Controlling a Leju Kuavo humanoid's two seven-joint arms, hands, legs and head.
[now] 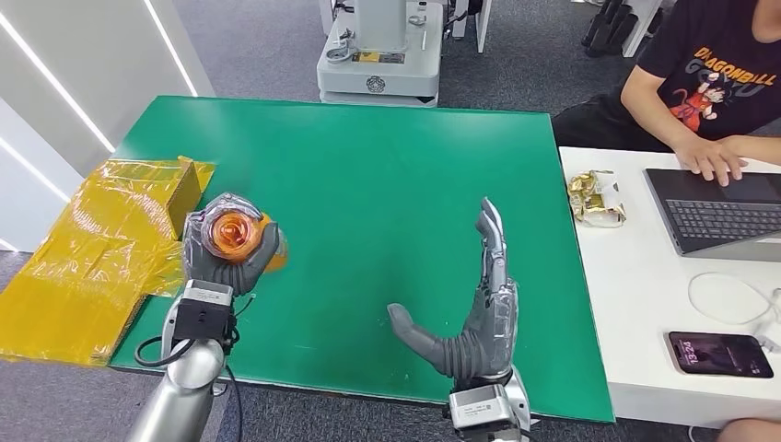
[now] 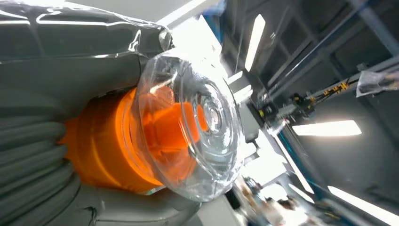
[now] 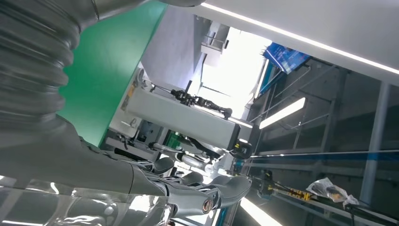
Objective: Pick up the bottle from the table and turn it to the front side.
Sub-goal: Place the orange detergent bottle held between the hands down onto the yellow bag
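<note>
Left hand (image 1: 227,253) grips the bottle (image 1: 232,232), fingers wrapped round its body, holding it above the left part of the green desk (image 1: 368,184). The bottle's clear end points up at the head camera, orange showing through it. In the left wrist view the bottle (image 2: 183,127) is a clear domed end over an orange body, seated in the grey hand (image 2: 42,155) (the fingers themselves are plainly visible round it).

Right hand (image 1: 479,308) holds nothing: fingers straight and extended forward over the desk, thumb (image 1: 414,333) spread out to the left, palm facing left toward the bottle, well apart from it. The right wrist view shows the same hand (image 3: 141,188) with its fingers (image 3: 226,186) stretched out.

Left of the desk lies crumpled yellow plastic wrap (image 1: 83,267) with a yellow-wrapped box (image 1: 189,189) on it, just beside the left hand. To the right, a white desk (image 1: 635,304) carries a laptop (image 1: 718,207), a gold snack packet (image 1: 597,198), a phone (image 1: 720,354) and a white cable (image 1: 732,296). A person in a black printed T-shirt (image 1: 718,69) sits there, one hand (image 1: 714,157) on the laptop. A grey machine base (image 1: 379,64) stands beyond the far edge of the desk.
</note>
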